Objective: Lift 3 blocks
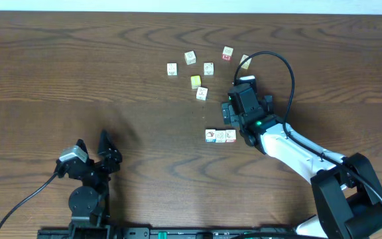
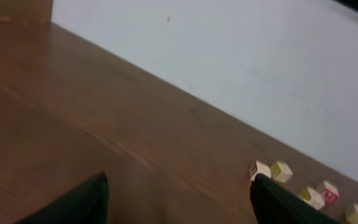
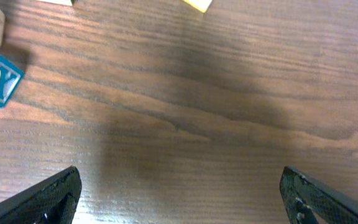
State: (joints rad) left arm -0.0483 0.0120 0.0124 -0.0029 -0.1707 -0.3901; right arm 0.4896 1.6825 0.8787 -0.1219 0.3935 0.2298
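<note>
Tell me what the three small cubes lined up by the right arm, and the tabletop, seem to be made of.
The three small pale cubes: probably wood, matte, with printed pictures and coloured trim. They are too small to show grain. The dark brown tabletop: wood or wood-look laminate, smooth, with flowing grain lines and perhaps a slight sheen.

You had a yellow-green cube (image 1: 195,81) ahead and left of the right gripper (image 1: 246,99), loose pale cubes (image 1: 208,68) scattered beyond it on the wooden table (image 1: 78,66).

Dark brown, wavy-grained counter (image 1: 78,73); pale blocks (image 1: 221,135) trimmed blue and red; one cube (image 1: 195,81) faced yellow-green.
</note>
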